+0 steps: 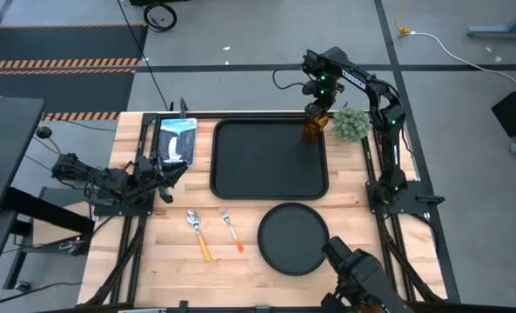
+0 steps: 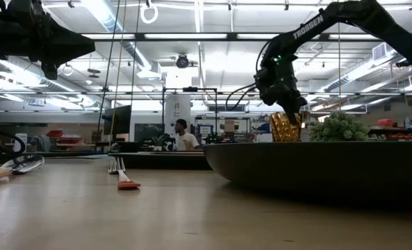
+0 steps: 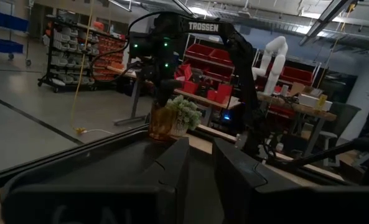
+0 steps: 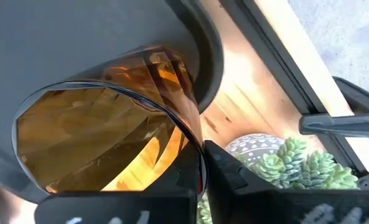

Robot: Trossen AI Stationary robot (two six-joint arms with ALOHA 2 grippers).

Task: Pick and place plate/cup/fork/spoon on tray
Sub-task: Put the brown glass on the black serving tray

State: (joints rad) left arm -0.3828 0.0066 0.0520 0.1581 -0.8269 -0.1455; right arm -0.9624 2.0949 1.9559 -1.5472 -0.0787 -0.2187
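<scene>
placing the cup (image 1: pixel 315 127) now: right pincer (image 1: pixel 318 111) clamped on its rim at the tray's (image 1: pixel 240 178) far right corner. next, lowering and letting go. left pincer (image 1: pixel 166 169) narrow, waiting beside the tray.

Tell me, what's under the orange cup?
The cup, held by the right tool, sits over the tray's far right corner. Whether it touches the tray can't be seen; the plate hides its bottom.
</scene>
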